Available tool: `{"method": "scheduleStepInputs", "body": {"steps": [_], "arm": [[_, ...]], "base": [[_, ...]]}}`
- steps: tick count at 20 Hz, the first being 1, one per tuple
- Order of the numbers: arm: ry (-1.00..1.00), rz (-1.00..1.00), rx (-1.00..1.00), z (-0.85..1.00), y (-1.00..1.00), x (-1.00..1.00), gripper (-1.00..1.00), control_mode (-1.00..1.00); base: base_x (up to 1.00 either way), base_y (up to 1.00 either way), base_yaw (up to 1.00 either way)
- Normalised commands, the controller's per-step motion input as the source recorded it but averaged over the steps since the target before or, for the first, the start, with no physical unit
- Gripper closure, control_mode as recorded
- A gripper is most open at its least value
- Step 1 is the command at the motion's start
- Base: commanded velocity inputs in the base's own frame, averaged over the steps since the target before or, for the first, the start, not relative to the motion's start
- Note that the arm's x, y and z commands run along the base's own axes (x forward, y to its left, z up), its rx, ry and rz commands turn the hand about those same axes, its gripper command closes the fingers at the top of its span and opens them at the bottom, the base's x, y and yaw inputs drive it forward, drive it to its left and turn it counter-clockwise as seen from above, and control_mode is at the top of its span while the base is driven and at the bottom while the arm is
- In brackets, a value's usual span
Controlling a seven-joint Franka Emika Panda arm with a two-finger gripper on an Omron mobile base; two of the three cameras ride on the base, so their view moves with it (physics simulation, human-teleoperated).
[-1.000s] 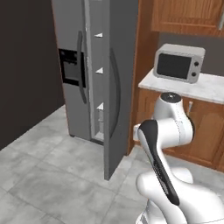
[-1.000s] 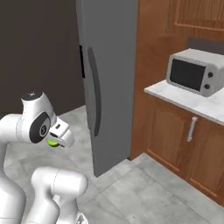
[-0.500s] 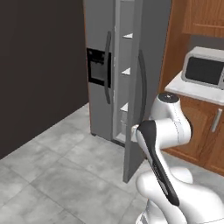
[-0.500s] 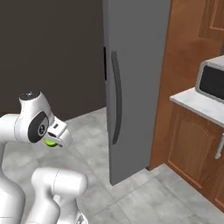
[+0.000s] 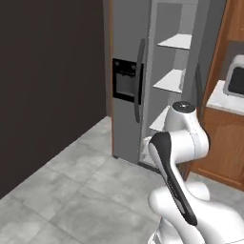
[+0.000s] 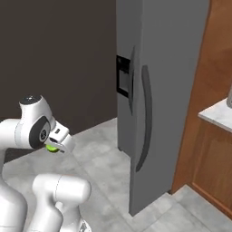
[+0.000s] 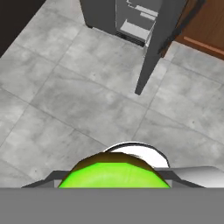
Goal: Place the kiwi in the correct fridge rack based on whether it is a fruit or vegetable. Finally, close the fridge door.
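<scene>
The tool (image 6: 58, 144) is clamped on the kiwi (image 6: 52, 147), which sits tucked under the white hand in the right base view, its bright green showing just below the hand's edge. In the hand view the kiwi (image 7: 114, 174) fills the lower middle, green with a brownish rim at its top, pressed between the tool's dark finger tips (image 7: 48, 178) at either side. The tool hangs over the grey tiled floor (image 7: 83, 100), well apart from the fridge.

The fridge door (image 6: 156, 108) stands open, swung out toward the robot, its long dark curved handle (image 6: 146, 118) facing the right base camera. Beside the fridge door, on the side away from the wooden cabinet (image 6: 208, 118), is the other grey door with the black dispenser panel (image 5: 124, 80). In the left base view, between those two doors, the fridge's inside shows three white shelves stacked one above another; the middle fridge rack (image 5: 169, 81) lies level with the dispenser panel. The white arm (image 5: 183, 138) covers the lowest part of the opening. To the far side of the fridge door, a pale surface (image 5: 228, 99) tops the wooden cabinet.
</scene>
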Motion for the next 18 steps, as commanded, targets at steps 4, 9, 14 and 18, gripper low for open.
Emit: {"method": "scheduleStepInputs", "body": {"steps": [4, 9, 14, 18], "arm": [[0.0, 0.0, 0.0, 0.0, 0.0, 0.0, 1.0, 1.0], [0.0, 0.0, 0.0, 0.0, 0.0, 0.0, 1.0, 1.0], [0.0, 0.0, 0.0, 0.0, 0.0, 0.0, 1.0, 1.0], [0.0, 0.0, 0.0, 0.0, 0.0, 0.0, 1.0, 1.0]], "base": [[1.0, 0.87, -0.35], [0.84, 0.79, -0.68], [0.77, 0.82, -0.72], [0.62, 0.79, -0.68]]}}
